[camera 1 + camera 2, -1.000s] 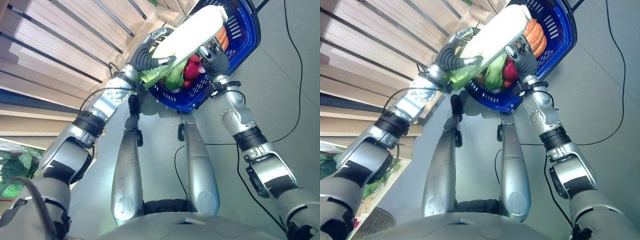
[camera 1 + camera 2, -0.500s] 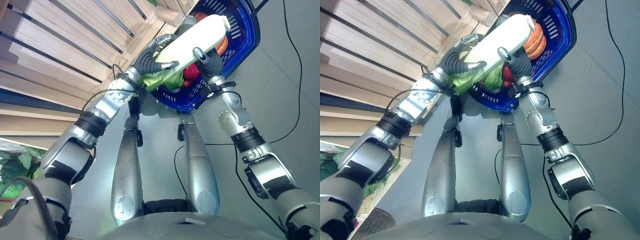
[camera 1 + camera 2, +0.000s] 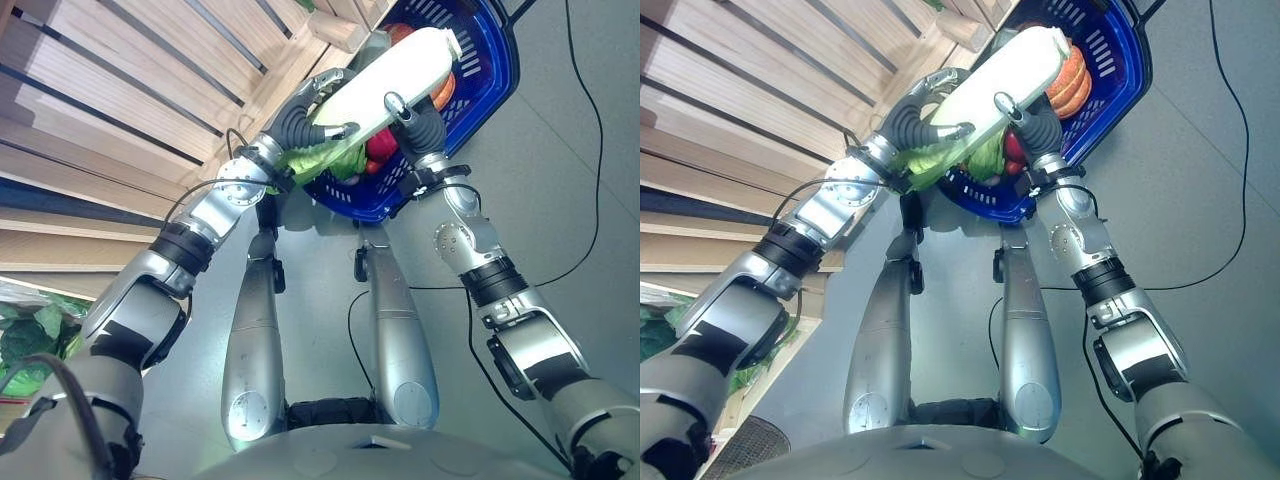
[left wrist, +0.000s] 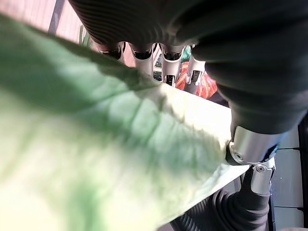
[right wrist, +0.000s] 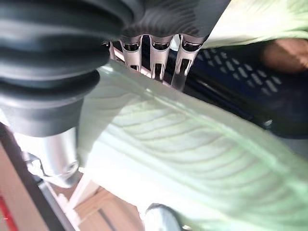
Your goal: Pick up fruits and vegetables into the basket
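A long pale napa cabbage (image 3: 385,75) with green leaves at its lower end hangs slanted over the blue basket (image 3: 490,80) on the floor. My left hand (image 3: 300,120) grips its leafy end, fingers and thumb curled round it. My right hand (image 3: 418,125) holds its middle from the other side, thumb over the top. The left wrist view has the cabbage leaf (image 4: 96,159) pressed against the left hand's fingers (image 4: 144,53); the right wrist view has the cabbage (image 5: 183,139) against the palm. An orange pumpkin (image 3: 445,85), a red fruit (image 3: 382,145) and leafy greens (image 3: 345,160) lie in the basket.
A slatted wooden shelf (image 3: 120,100) runs along the left, close to the basket's left side. Leafy greens (image 3: 25,340) lie at the lower left. Grey floor (image 3: 560,180) stretches to the right of the basket.
The cabbage has moved a little toward my body and to the right. My right hand has shifted its hold, the thumb now lying over the cabbage. Little has moved in the last half second.
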Controlling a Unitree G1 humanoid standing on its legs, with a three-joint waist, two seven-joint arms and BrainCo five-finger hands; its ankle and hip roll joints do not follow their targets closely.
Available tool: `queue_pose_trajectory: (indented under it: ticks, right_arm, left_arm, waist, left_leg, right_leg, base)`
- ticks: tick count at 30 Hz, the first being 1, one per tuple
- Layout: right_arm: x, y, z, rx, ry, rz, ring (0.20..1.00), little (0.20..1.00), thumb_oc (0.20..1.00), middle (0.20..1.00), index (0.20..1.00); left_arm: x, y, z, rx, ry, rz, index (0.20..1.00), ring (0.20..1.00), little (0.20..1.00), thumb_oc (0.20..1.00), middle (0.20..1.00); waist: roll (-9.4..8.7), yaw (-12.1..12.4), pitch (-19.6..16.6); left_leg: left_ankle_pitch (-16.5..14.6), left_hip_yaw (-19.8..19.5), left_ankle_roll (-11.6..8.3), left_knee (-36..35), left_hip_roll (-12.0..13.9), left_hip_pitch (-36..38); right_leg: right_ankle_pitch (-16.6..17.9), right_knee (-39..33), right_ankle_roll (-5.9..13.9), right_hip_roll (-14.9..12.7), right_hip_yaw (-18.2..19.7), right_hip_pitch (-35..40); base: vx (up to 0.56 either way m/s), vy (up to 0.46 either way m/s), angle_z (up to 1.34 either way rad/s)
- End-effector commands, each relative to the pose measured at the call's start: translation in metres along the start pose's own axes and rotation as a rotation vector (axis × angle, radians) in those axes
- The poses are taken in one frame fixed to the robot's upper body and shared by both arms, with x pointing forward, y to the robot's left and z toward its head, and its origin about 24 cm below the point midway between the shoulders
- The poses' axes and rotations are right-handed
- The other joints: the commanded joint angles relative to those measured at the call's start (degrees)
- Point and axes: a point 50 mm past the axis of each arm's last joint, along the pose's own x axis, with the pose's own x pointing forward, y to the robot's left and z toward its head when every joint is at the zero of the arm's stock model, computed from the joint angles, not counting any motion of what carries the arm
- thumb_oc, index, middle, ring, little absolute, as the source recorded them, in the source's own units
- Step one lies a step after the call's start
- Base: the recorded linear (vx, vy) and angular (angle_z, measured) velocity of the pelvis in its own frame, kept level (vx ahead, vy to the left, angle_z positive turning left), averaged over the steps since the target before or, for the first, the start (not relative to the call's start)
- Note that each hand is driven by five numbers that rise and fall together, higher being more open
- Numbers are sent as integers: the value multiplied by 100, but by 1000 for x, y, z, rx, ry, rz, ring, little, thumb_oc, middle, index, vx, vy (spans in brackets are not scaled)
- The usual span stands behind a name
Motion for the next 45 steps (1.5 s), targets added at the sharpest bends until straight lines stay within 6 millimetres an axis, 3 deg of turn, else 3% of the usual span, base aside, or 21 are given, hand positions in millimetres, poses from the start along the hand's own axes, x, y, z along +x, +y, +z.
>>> queue_pose_trajectory:
  ticks: [1, 7, 8, 9, 29, 37, 45]
  right_arm:
    - [3, 24, 39, 20, -224, 129, 200, 200, 200, 200, 200]
    - [3, 22, 43, 19, -251, 119, 200, 200, 200, 200, 200]
    - [3, 22, 43, 19, -254, 119, 200, 200, 200, 200, 200]
    - [3, 23, 43, 18, -255, 119, 200, 200, 200, 200, 200]
    - [3, 21, 46, 15, -265, 126, 200, 200, 200, 200, 200]
    - [3, 17, 41, -30, -230, 82, 200, 200, 200, 200, 200]
    - [-1, -2, 35, -98, -202, -39, 200, 200, 200, 200, 200]
  left_arm:
    - [-1, -12, 19, -22, -113, -20, 200, 200, 200, 200, 200]
    - [-2, -12, 14, -13, -73, -3, 200, 200, 200, 200, 200]
    - [-2, -11, 13, -11, -64, 3, 504, 504, 504, 504, 504]
    - [-2, -12, 12, -11, -59, 3, 1000, 1000, 1000, 1000, 1000]
    - [-4, -13, 1, 13, 38, 20, 1000, 1000, 1000, 1000, 1000]
    - [-11, 9, 2, 47, -12, 367, 1000, 1000, 1000, 1000, 1000]
    - [-22, 33, -1, 59, -30, 609, 1000, 1000, 1000, 1000, 1000]
  waist:
    - [33, 28, -156]
    - [43, 32, -156]
    - [47, 29, -156]
    - [49, 30, -156]
    - [60, 38, -156]
    - [35, 84, -156]
    - [32, 139, -156]
  left_leg:
    - [-157, 114, 210, 85, -193, -18]
    - [-157, 105, 210, 86, -201, -25]
    - [-156, 106, 211, 81, -202, -21]
    - [-155, 105, 213, 78, -204, -19]
    - [-132, 111, 214, 15, -217, 30]
    - [-138, 62, 208, 34, -224, 34]
    - [-147, -4, 187, 74, -244, 9]
  right_leg:
    - [-238, 262, 147, 160, -307, 298]
    - [-224, 242, 152, 150, -305, 296]
    - [-218, 233, 154, 146, -303, 298]
    - [-217, 233, 156, 145, -303, 297]
    - [-198, 183, 171, 131, -344, 348]
    - [-226, 206, 164, 128, -347, 357]
    - [-269, 276, 133, 137, -380, 332]
  base:
    - [0, 0, 0]
    - [0, 0, 0]
    - [0, 0, 0]
    - [0, 0, 0]
    - [0, 0, 0]
    - [0, 0, 0]
    - [0, 0, 0]
